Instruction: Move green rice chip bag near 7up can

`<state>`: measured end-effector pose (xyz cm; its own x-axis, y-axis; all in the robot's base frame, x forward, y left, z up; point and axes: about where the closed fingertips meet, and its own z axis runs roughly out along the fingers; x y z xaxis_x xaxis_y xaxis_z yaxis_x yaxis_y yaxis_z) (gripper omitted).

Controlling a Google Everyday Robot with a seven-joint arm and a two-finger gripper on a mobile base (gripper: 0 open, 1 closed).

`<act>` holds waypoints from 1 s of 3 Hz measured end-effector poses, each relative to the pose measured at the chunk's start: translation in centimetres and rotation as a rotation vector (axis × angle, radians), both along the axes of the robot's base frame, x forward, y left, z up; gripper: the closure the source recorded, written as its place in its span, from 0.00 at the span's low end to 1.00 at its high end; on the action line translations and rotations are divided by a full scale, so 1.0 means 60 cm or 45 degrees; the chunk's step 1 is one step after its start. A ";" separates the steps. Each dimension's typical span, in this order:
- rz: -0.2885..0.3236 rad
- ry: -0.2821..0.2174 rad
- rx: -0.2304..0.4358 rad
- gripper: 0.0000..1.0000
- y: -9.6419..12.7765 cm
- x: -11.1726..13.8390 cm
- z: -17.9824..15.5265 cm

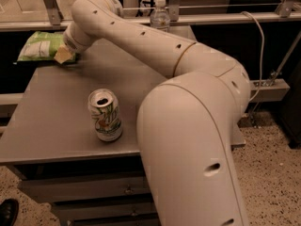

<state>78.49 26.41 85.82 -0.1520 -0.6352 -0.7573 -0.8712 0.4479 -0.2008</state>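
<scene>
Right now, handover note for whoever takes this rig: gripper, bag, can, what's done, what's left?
Gripper: at the far-left corner of the table, against the right end of the chip bag. Can't tell whether it holds the bag.
Chip bag: lying flat at that corner.
Can: upright, top opened, near the front edge, well apart from the bag.
Done: bag not yet near the can.
Left: secure the bag and set it beside the can.

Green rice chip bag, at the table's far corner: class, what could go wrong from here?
The green rice chip bag sits at the table's far-left edge; a push from the gripper beside it could tip it off.
The 7up can stands upright; a dragged bag or the arm might topple it.
</scene>
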 end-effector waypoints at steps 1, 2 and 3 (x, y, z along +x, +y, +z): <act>-0.007 -0.040 -0.001 0.70 -0.011 0.001 0.008; -0.002 -0.130 0.005 0.93 -0.048 -0.013 0.054; 0.016 -0.253 0.048 1.00 -0.124 -0.061 0.144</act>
